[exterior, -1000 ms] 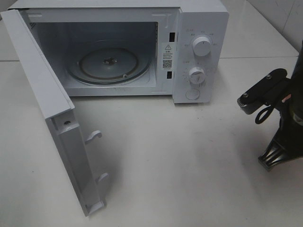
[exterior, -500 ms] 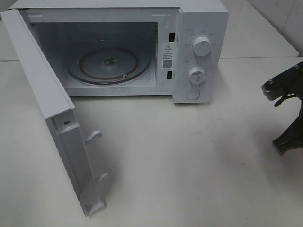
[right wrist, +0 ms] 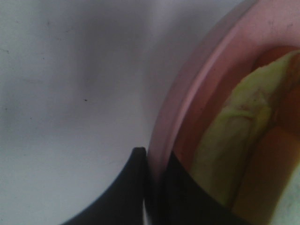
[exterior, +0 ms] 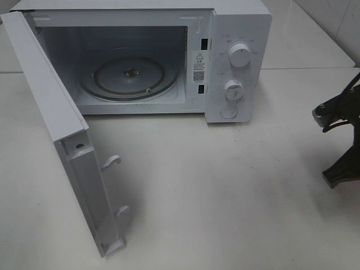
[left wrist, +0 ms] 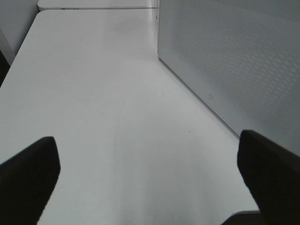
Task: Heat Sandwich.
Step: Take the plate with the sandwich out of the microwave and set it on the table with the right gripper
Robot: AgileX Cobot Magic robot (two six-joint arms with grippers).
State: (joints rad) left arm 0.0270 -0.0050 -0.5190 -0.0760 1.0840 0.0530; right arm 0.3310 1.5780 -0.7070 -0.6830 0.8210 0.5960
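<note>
A white microwave point(exterior: 140, 56) fills the upper left of the high view, standing on a pale tabletop point(exterior: 225, 191). Its door point(exterior: 62, 135) swings wide toward the lower left of the frame, showing the bare glass turntable point(exterior: 128, 76) inside. Two round dials point(exterior: 240, 55) and a button sit on the control panel at the oven's right.

At the right edge of the high view, part of the black right arm point(exterior: 340, 140) shows against the tabletop, well apart from the microwave.

In the right wrist view, the right pincer point(right wrist: 157, 187) is clamped narrowly on the rim of a round pink plate point(right wrist: 187, 103), one dark finger on each side of the rim. On the plate, in the right half of that frame, lies the sandwich point(right wrist: 234, 136), a pale yellowish-tan piece only partly seen and blurred.

In the left wrist view, the left pincer point(left wrist: 150, 173) stands wide with nothing between its two dark fingertips point(left wrist: 28, 178), low at the frame's corners, above bare tabletop. The microwave's perforated side wall point(left wrist: 234, 61) fills the upper right.
</note>
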